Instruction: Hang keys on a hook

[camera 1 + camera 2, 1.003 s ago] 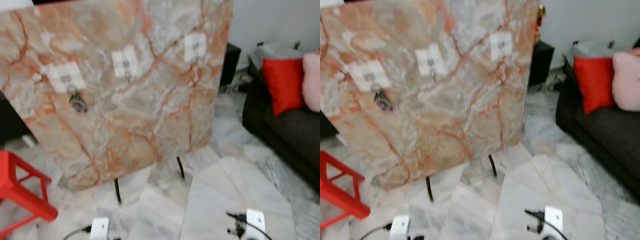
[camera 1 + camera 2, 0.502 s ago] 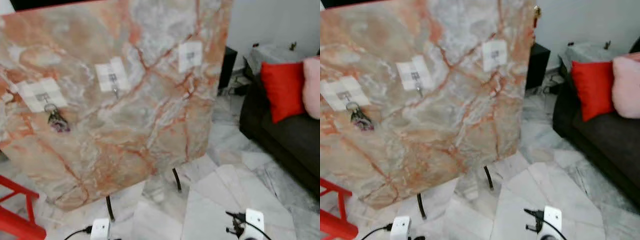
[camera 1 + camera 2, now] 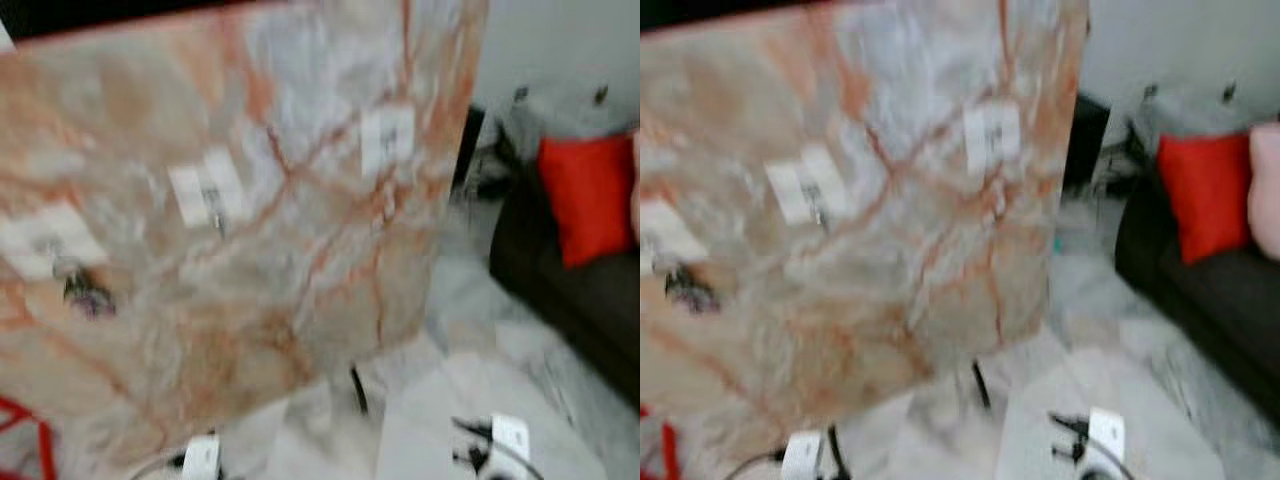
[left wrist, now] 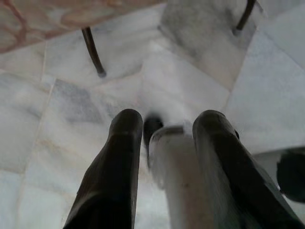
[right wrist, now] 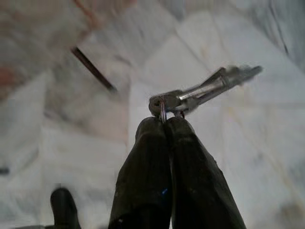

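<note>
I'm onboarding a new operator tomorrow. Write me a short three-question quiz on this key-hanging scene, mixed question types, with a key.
1. True or false: the right gripper is shut on the keys.
2. Multiple choice: what already hangs from the leftmost hook pad on the marble board? A) nothing B) a dark key bunch C) a red cushion
3. Fill in: the left gripper points down at the ____ floor.

Key: 1 true; 2 B; 3 marble.
</note>
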Controlling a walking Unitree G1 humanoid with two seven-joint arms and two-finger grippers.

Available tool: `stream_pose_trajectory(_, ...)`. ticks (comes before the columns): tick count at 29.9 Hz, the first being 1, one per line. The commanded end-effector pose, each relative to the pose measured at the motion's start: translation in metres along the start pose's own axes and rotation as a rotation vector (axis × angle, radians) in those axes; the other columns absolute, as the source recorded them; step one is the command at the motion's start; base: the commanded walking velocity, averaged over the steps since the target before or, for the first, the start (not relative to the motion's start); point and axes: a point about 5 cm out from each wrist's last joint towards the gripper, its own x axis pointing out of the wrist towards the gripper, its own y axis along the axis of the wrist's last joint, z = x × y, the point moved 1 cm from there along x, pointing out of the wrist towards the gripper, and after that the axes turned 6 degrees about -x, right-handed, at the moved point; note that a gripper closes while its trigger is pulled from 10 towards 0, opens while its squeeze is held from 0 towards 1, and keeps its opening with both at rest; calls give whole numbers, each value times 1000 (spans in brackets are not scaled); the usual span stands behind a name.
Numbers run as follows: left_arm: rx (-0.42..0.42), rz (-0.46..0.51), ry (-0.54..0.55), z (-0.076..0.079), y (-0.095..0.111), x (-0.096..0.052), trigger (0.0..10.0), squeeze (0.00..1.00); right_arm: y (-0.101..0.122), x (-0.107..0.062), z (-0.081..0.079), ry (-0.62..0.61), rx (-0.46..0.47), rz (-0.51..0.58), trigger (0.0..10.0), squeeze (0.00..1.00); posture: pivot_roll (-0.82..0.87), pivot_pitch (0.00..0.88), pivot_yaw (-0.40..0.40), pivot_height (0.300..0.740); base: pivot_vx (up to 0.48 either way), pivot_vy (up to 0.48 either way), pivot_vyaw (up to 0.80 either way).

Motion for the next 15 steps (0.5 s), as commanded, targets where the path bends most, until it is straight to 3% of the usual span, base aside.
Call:
stream_pose_trajectory(1,11,-22,24,-9,-6,-2,10000,0,4,1,-10,27,11,17,10000,0,-87,0,4,740,337,0,0)
stream_pose_trajectory(4,15,-25,22,-9,-7,-3,10000,0,12,2,-12,30,19,44,10000,0,-87,0,4,740,320,0,0)
stream_pose_trajectory(15,3,-40,37,-11,-9,-3,10000,0,19,3,-12,21,41,77,10000,0,-88,0,5,740,0,0,0)
